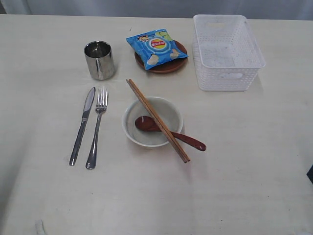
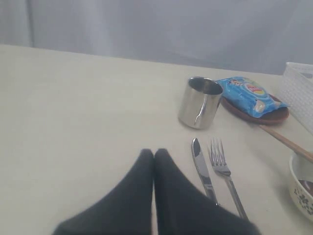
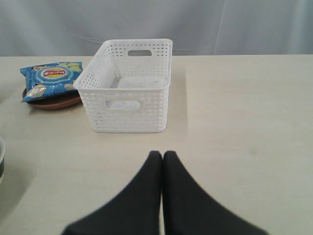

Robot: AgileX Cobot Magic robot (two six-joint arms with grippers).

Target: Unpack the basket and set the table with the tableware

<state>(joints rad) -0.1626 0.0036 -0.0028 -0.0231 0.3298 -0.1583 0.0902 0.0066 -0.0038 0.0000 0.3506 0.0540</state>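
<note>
The white basket (image 1: 227, 51) stands at the back right of the table (image 1: 244, 171), with nothing visible inside it (image 3: 128, 88). A steel knife (image 1: 82, 125) and fork (image 1: 97, 128) lie side by side at the left, the steel cup (image 1: 99, 59) behind them. Two chopsticks (image 1: 157, 119) rest across the pale bowl (image 1: 152, 121), which holds the reddish spoon (image 1: 168, 132). The brown plate (image 1: 164, 63) sits behind the bowl. My left gripper (image 2: 154, 152) is shut, empty, well short of the knife (image 2: 203, 171). My right gripper (image 3: 162, 154) is shut, empty, short of the basket. Neither gripper shows in the exterior view.
A blue chips bag (image 1: 156, 47) lies on the brown plate. A grey curtain (image 3: 156, 24) hangs behind the table's far edge.
</note>
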